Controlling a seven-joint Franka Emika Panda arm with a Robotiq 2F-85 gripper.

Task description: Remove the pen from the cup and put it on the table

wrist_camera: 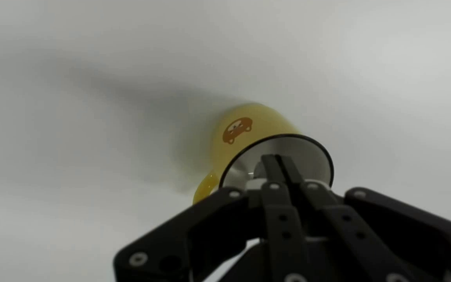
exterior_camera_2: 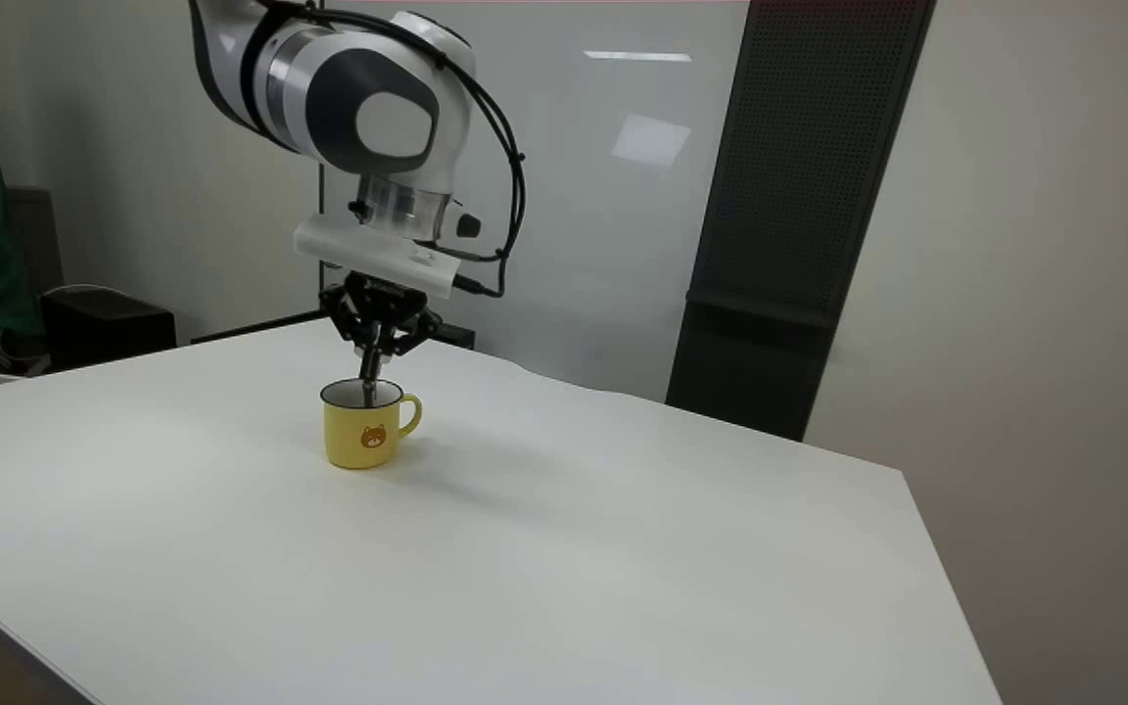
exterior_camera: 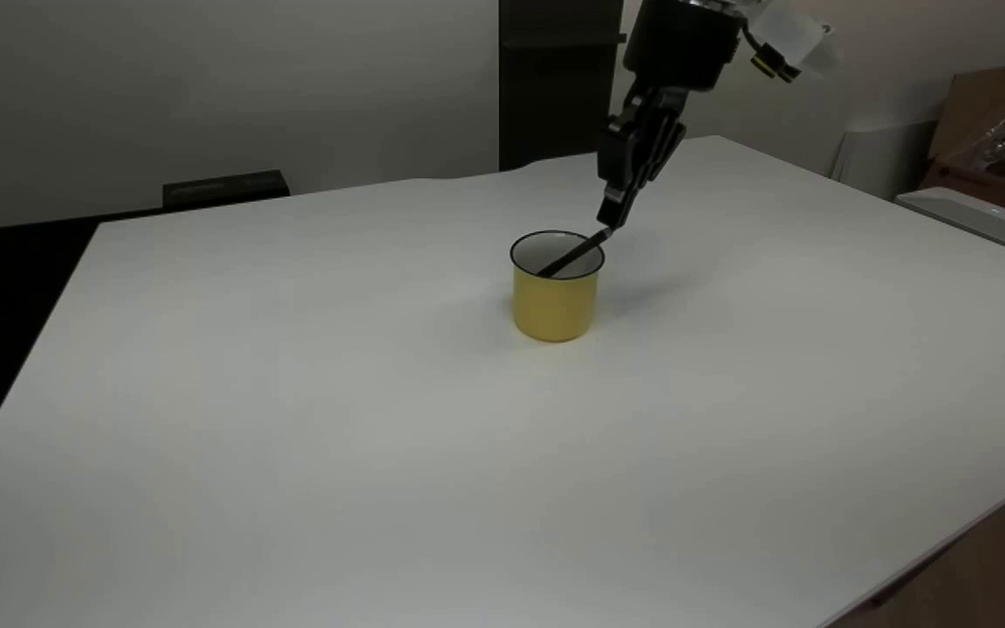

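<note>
In both exterior views, a broad, plain white, flat-topped table (exterior_camera: 363, 453). Behind its far edge, a tall, dark, perforated panel (exterior_camera_2: 799, 196). Above the table, a white and dark grey, rounded, jointed robot arm (exterior_camera_2: 368, 108), reaching down. At its lower end, a black, two-fingered gripper (wrist_camera: 282, 158), drawn together to a narrow slit in the wrist view. Upright on the table, just beneath the gripper, a short, yellow, cylindrical cup (exterior_camera: 555, 310), pale inside with a thin dark rim. Next in size, a thin, black, stick-shaped pen (exterior_camera: 576, 253), pinched at its upper end in the gripper, slanting over the cup's mouth in an exterior view, and inside the cup at its lower end. Smallest, an orange-brown animal face (exterior_camera_2: 373, 438) printed on the cup, upside down in the wrist view.
</note>
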